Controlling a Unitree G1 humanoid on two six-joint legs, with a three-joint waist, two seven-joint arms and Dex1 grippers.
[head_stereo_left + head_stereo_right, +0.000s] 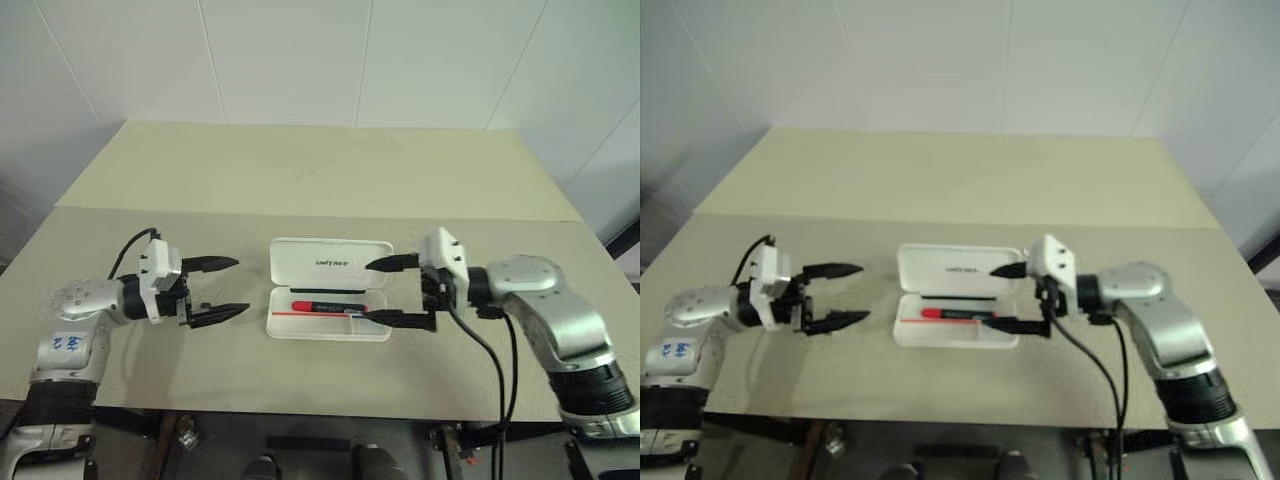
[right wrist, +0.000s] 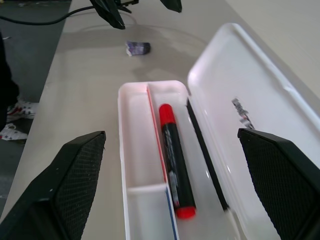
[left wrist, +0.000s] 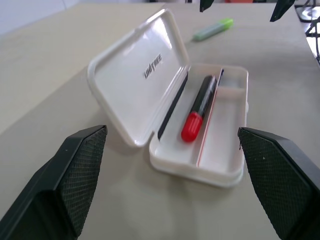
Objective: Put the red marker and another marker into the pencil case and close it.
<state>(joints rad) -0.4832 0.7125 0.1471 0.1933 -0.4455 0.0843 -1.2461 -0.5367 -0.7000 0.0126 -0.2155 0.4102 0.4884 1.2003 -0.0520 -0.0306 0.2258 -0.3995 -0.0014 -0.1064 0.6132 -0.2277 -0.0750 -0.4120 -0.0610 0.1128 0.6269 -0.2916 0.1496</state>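
Observation:
The white pencil case (image 1: 300,262) lies open in the middle of the table, its lid tipped back toward the far side. In its tray rests the red marker (image 1: 325,306), red cap toward my left gripper, also plain in the wrist views (image 3: 199,109) (image 2: 175,160). The other marker, a pale green highlighter (image 3: 214,29), lies on the table beyond the case, on my right gripper's side. My left gripper (image 1: 242,286) hovers open just left of the case, holding nothing. At the case's right end my right gripper (image 1: 360,290) is open and empty, its fingertips reaching over that end.
A tiny purple-grey object (image 2: 137,48) sits on the table beneath my left gripper. The beige table (image 1: 320,180) stretches far behind the case to a white wall. Its front edge runs close below both grippers.

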